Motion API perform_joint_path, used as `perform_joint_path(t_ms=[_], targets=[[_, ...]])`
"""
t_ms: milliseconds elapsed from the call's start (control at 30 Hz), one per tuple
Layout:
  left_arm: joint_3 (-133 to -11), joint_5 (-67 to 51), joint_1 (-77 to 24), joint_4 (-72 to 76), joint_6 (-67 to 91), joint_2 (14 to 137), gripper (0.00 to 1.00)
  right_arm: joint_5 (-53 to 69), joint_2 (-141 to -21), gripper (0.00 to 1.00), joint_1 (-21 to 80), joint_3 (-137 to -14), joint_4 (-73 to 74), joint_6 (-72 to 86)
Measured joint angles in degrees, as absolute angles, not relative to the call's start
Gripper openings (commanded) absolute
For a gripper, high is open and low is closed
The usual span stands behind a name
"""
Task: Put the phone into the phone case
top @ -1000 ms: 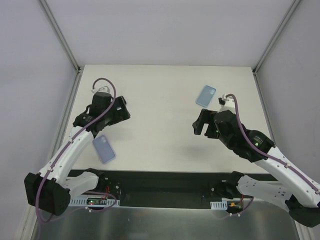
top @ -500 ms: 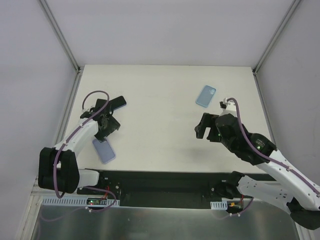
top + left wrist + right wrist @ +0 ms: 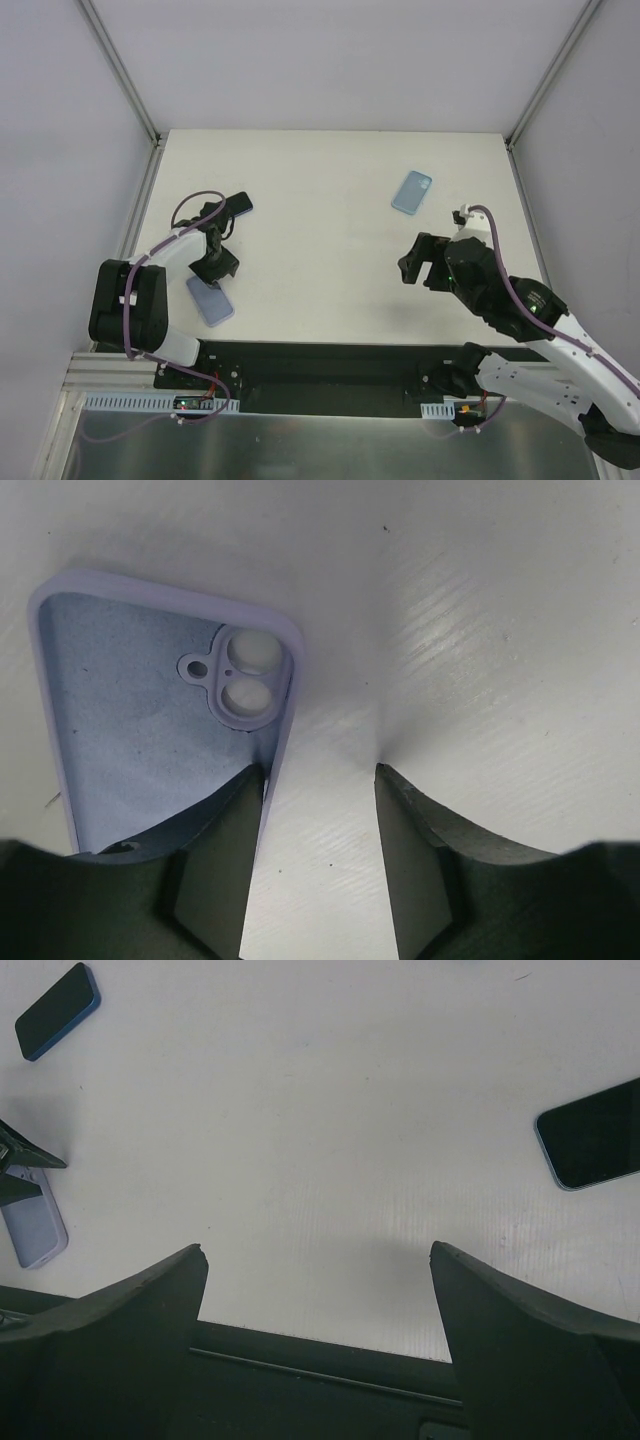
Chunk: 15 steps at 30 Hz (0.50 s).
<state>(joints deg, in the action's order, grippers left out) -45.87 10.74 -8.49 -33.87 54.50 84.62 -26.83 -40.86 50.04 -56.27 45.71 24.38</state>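
The phone [image 3: 237, 207] lies flat and black face up on the white table [image 3: 320, 290], at about 10 o'clock from the table's middle. It is free of both grippers. In the right wrist view the phone [image 3: 58, 1010] shows a blue edge around its dark face.

The phone case [image 3: 411, 191] sits at about 2 o'clock, well apart from the phone. From above it is light blue with a darker patch at one corner. Seen from the right wrist, the phone case [image 3: 597, 1148] shows only as a bit of light blue at the top edge.

A lavender shell [image 3: 209, 300] lies at about 8 o'clock, open side up. The left wrist view shows the lavender shell [image 3: 140, 710] with a raised rim and a corner camera cut-out.

The left gripper [image 3: 215, 268] hangs between the phone and the lavender shell, at the shell's 12 o'clock end. In its own view the left gripper [image 3: 318, 770] has its fingers spread with bare table between them. One finger [image 3: 215, 870] is at the shell's long edge — we cannot tell whether it touches.

The right gripper [image 3: 412, 265] hangs at about 3 o'clock from the table's middle and 6 o'clock from the phone case. In its own view the right gripper [image 3: 318, 1250] is spread wide — only table between the fingers.
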Motion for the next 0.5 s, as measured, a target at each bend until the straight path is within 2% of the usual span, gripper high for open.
perform_joint_path(t_ms=[67,133,167,233,267,500], targets=[[-45.80,10.72,-8.49,-33.89,54.85,84.62,0.44,-27.09,-40.45,0.96,50.04,-56.21,46.19,24.36],[-45.76,10.72,-8.51,-33.89,55.05,84.64,0.37,-27.46,-40.12,0.96,50.04,-56.23,46.54,24.36],[-45.76,10.74,-8.51,-33.95,55.07,84.68,0.23,-27.68,-40.01,0.96,50.04,-56.23,46.76,24.36],[-45.76,10.85,-8.54,-34.44,54.98,84.77,0.10,-27.92,-39.92,0.96,50.04,-56.21,47.16,24.38],[-45.74,11.00,-8.51,-34.87,54.94,84.79,0.00,-28.05,-39.92,0.96,50.04,-56.21,47.27,24.38],[-46.68,12.71,-11.90,-35.88,51.79,85.58,0.00,-28.36,-39.94,0.96,50.04,-56.14,47.46,24.60]])
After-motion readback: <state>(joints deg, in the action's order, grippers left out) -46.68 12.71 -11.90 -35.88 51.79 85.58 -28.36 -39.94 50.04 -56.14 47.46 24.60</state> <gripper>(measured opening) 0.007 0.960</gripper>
